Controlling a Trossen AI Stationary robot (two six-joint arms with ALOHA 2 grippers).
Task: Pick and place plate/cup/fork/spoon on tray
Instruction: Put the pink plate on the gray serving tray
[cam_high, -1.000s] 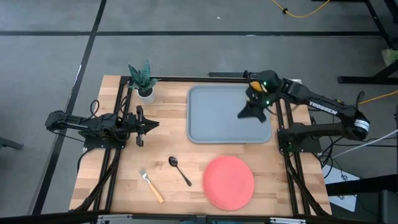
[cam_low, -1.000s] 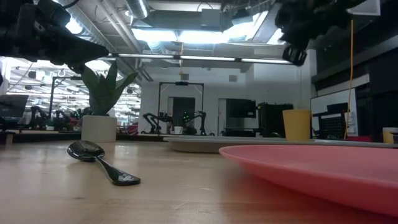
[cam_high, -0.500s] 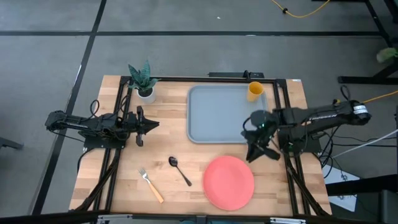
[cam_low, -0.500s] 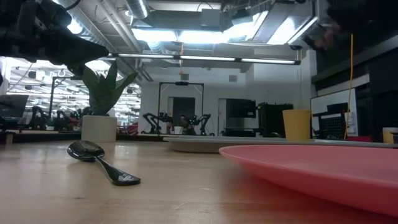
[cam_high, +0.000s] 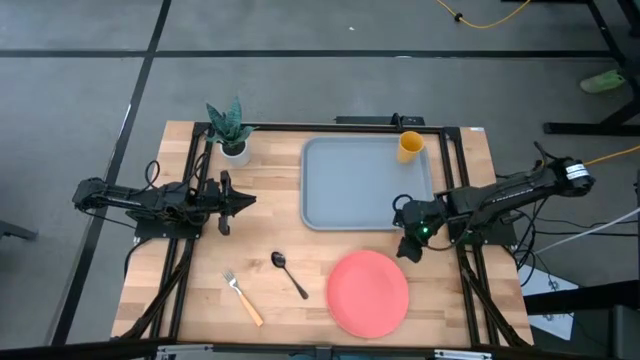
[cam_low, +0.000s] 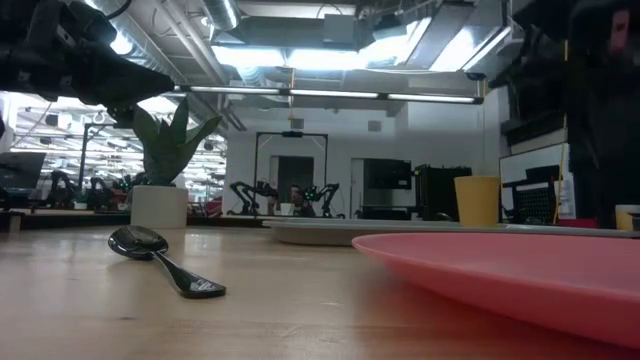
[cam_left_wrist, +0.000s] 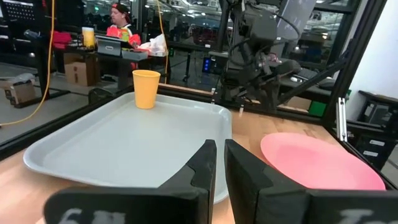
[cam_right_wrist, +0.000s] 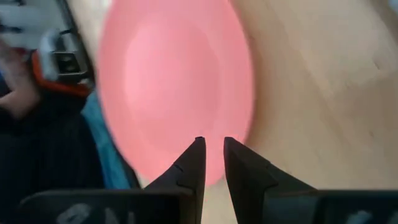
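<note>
The coral-pink plate (cam_high: 369, 292) lies flat on the table near the front edge. The yellow-orange cup (cam_high: 410, 146) stands upright in the far right corner of the grey-blue tray (cam_high: 340, 190). The dark spoon (cam_high: 289, 273) and the orange-handled fork (cam_high: 242, 297) lie on the wood left of the plate. My right gripper (cam_high: 408, 250) hovers at the plate's far right rim, fingers pointing down at the plate (cam_right_wrist: 174, 81), slightly open and empty (cam_right_wrist: 213, 142). My left gripper (cam_high: 250, 200) waits left of the tray, shut and empty (cam_left_wrist: 219, 146).
A small white pot with a green plant (cam_high: 230, 130) stands at the table's far left corner, beside the tray. Black frame rails run along the table's left and right sides. Bare wood lies between the tray and the plate.
My right gripper has left the cup at the tray's far right corner. It has swung toward the table's near edge, off the tray, to the plate's far right rim, and tipped down over the plate. The cup stays upright on the tray.
</note>
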